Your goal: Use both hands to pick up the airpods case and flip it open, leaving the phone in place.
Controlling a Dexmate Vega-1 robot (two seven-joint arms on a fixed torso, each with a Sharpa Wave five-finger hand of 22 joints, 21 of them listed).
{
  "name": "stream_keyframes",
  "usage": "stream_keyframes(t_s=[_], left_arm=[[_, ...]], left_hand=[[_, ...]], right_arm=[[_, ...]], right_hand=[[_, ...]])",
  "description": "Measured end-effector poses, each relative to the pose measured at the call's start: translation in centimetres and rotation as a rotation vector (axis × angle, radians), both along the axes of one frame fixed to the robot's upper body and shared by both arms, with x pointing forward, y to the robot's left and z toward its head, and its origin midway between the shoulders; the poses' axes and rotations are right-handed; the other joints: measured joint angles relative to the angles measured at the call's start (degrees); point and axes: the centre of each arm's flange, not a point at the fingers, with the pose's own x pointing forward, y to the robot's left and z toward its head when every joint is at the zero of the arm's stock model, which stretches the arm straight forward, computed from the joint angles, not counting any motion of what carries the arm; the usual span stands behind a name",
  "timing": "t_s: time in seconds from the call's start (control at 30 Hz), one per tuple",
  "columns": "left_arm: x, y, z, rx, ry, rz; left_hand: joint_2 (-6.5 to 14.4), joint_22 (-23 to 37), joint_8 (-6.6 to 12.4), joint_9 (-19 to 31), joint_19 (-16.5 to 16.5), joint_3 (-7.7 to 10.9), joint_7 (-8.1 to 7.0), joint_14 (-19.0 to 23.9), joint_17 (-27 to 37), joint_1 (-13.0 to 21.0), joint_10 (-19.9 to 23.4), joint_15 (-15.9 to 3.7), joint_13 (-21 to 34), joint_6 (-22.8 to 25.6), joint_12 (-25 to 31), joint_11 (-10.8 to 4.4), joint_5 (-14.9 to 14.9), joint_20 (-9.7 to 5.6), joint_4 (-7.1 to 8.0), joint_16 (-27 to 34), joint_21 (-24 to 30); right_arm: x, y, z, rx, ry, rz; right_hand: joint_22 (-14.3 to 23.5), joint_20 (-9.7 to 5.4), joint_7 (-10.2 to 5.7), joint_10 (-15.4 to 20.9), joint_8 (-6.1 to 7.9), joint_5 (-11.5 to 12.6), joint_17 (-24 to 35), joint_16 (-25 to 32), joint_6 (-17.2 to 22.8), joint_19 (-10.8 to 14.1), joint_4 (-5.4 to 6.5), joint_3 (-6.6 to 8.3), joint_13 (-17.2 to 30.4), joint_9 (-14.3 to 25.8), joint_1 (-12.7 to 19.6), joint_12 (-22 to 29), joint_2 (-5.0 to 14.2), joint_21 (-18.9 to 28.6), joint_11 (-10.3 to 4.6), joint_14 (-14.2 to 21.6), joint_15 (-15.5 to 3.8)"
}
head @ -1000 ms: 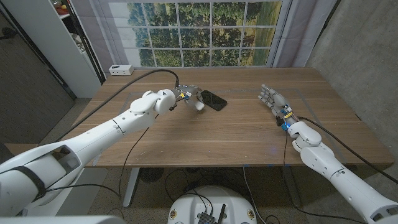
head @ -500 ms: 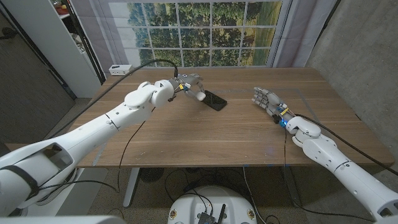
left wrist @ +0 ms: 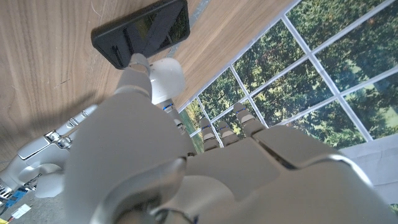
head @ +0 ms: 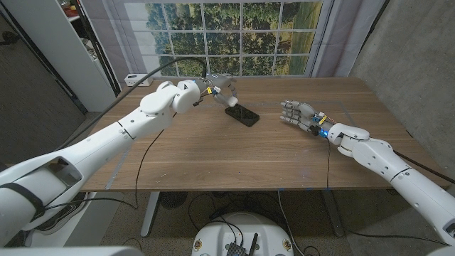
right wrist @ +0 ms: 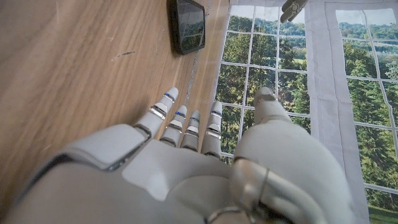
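My left hand (head: 217, 88) is raised above the far middle of the table and pinches the small white airpods case (head: 231, 102) at its fingertips. The case's lid looks closed. In the left wrist view the case (left wrist: 166, 77) hangs just above the near end of the black phone (left wrist: 143, 30). The phone (head: 244, 114) lies flat on the wood, right below and beside the case. My right hand (head: 298, 115) hovers to the phone's right with fingers spread, holding nothing. From the right wrist, that hand (right wrist: 186, 158) points toward the phone (right wrist: 188, 25).
A small white box (head: 137, 79) sits at the table's (head: 234, 160) far left corner. A black cable trails from my left arm over the table's left part. A window backdrop stands behind the far edge.
My left hand has lifted the case higher and toward the far edge, above the phone's end. My right hand has slid left toward the phone. The phone stays put.
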Motion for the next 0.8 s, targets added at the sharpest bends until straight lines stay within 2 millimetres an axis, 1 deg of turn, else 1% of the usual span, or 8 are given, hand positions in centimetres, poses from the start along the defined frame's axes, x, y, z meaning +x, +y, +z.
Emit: stream_keyframes(t_s=[0.13,0.2,0.33,0.43,0.53,0.6,0.67,0.8], left_arm=[[-0.4,-0.3,0.6,0.012,-0.017,-0.009],[-0.7,-0.6,1.1,0.019,-0.029,-0.017],[-1.1,-0.9,1.7,0.03,-0.047,-0.028],[-1.3,-1.2,1.9,0.04,-0.058,-0.04],[-1.5,-1.5,2.2,0.043,-0.069,-0.05],[-1.5,-1.6,2.4,0.043,-0.074,-0.055],[-1.5,-1.7,2.4,0.043,-0.078,-0.06],[-1.5,-1.9,2.6,0.035,-0.091,-0.073]], left_hand=[[0.0,0.0,0.0,0.0,0.0,0.0,-0.01,0.0,0.0,0.0,0.0,0.0,0.0,0.01,0.0,0.0,0.0,0.0,0.0,0.0,0.0],[0.0,0.0,0.0,0.0,0.0,-0.46,-0.02,0.0,0.0,0.0,0.0,0.0,0.0,0.03,0.0,0.0,-0.01,0.0,0.0,0.0,0.0],[0.0,0.0,0.0,0.0,0.0,-0.46,0.0,0.0,0.0,0.0,0.0,0.0,0.0,0.21,0.0,0.01,-0.01,0.0,0.0,0.0,0.0],[0.0,0.0,0.0,0.0,0.0,-0.46,-0.06,0.0,0.0,0.0,0.3,0.0,0.01,0.29,0.0,0.3,-0.12,0.0,0.0,0.0,0.0],[0.01,0.0,0.0,0.0,0.21,-0.97,-0.01,0.01,0.01,0.01,0.3,0.02,0.01,0.39,0.0,0.3,-0.18,0.21,0.12,0.0,0.0],[0.02,0.0,0.0,0.0,0.22,-1.01,-0.05,0.41,0.01,0.02,0.52,0.22,0.01,0.44,0.0,0.08,-0.21,0.22,0.09,0.0,0.0],[0.11,0.0,0.0,0.0,0.54,-1.01,-0.05,0.62,0.01,0.09,0.91,0.01,0.01,0.45,0.0,0.3,-0.22,0.12,0.09,0.0,0.0],[0.32,-0.01,0.0,0.0,0.71,-1.34,-0.05,0.62,0.01,0.17,1.17,0.01,0.01,0.45,0.0,0.56,-0.22,0.11,0.09,0.0,0.0]], right_arm=[[-0.3,0.4,0.7,-0.01,0.012,0.032],[-0.4,0.8,1.1,-0.015,0.018,0.051],[-0.7,1.5,1.6,-0.021,0.027,0.077],[-0.8,2.0,1.9,-0.022,0.03,0.09],[-0.9,2.6,2.1,-0.016,0.034,0.103],[-1.0,3.0,2.2,-0.008,0.035,0.11],[-1.0,3.4,2.2,-0.001,0.035,0.116],[-1.0,4.5,2.2,0.022,0.035,0.127]], right_hand=[[0.0,-0.23,0.31,0.42,0.0,0.0,0.07,0.0,0.3,0.82,0.0,0.0,0.0,0.0,0.4,0.0,0.07,0.0,0.41,0.44,0.17],[0.0,-0.23,0.65,0.69,0.0,0.0,0.07,0.16,0.65,0.82,0.08,0.08,0.0,0.0,0.59,0.0,-0.13,0.0,0.69,0.83,0.36],[0.15,-0.53,1.4,1.37,0.02,0.0,0.06,0.39,1.39,1.72,0.26,0.24,0.0,0.0,1.25,0.44,0.07,0.41,1.11,1.64,0.02],[0.3,-0.7,1.67,1.75,0.23,0.0,0.06,0.72,1.66,2.49,0.41,0.08,0.0,-0.01,1.57,0.44,-0.22,0.63,1.1,2.39,-0.12],[0.3,-1.25,1.95,2.23,0.23,0.0,0.33,0.94,1.94,3.06,0.64,0.32,0.0,-0.01,1.83,0.64,0.04,0.86,0.97,2.83,-0.48],[0.31,-1.39,1.95,2.62,0.22,0.0,0.33,1.14,1.94,3.19,0.64,0.32,0.0,-0.01,2.1,0.85,-0.13,0.88,1.09,3.29,-0.43],[0.31,-1.29,2.25,2.88,0.22,0.0,0.33,1.14,2.24,3.65,0.64,0.32,0.0,-0.01,2.1,0.85,-0.13,0.88,1.03,3.39,-0.53],[0.3,-1.49,1.96,3.28,0.22,0.0,0.33,1.36,2.54,3.92,0.64,0.32,0.0,0.01,2.19,1.06,-0.21,0.88,0.82,4.0,-0.52]])
